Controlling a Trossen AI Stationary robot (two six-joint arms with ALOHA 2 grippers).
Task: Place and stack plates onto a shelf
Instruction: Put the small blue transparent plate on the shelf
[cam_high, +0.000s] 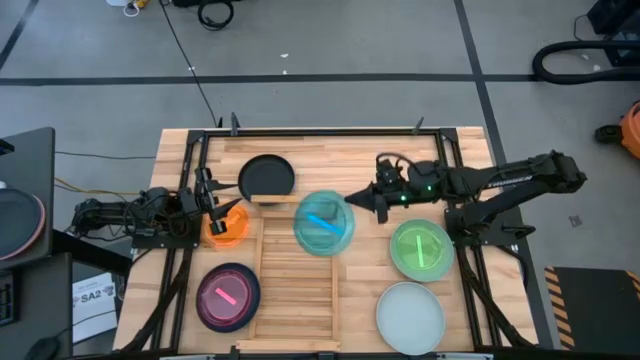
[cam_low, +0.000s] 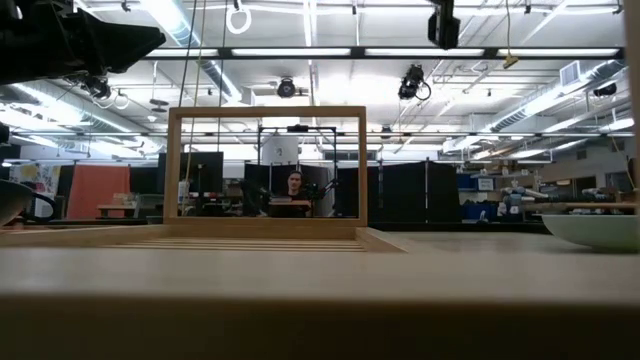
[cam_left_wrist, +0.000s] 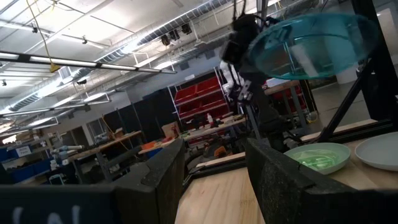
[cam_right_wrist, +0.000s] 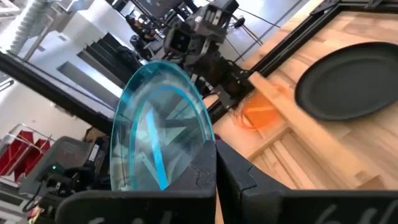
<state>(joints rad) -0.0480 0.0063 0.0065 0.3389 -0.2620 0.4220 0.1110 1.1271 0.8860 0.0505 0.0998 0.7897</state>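
My right gripper (cam_high: 352, 202) reaches in from the table's right and is shut on a translucent blue plate (cam_high: 323, 223). It holds the plate in the air over the far end of the shelf (cam_high: 295, 290), a slatted wooden tray. The left wrist view shows the blue plate (cam_left_wrist: 311, 37) raised high. My left gripper (cam_high: 220, 206) stands open at the table's left, beside the orange plate (cam_high: 226, 230), with nothing between its fingers (cam_left_wrist: 161, 174). The black plate (cam_high: 267, 176), the green plate (cam_high: 421, 248), the purple plate (cam_high: 228, 297) and the pale plate (cam_high: 410, 316) lie flat on the tabletop. My right gripper pinches the blue plate's rim (cam_right_wrist: 200, 152) between its two fingers, at the edge that faces the table's right. The fingers come at it about level from the right. The plate is lifted clear, sticks out beyond the fingertips and is slightly tilted.
A black metal frame (cam_high: 330, 132) runs around the table's far edge and sides. A wooden frame (cam_low: 265, 170) stands beyond the shelf in the low view. Bare slats (cam_high: 295, 300) lie between the purple and pale plates.
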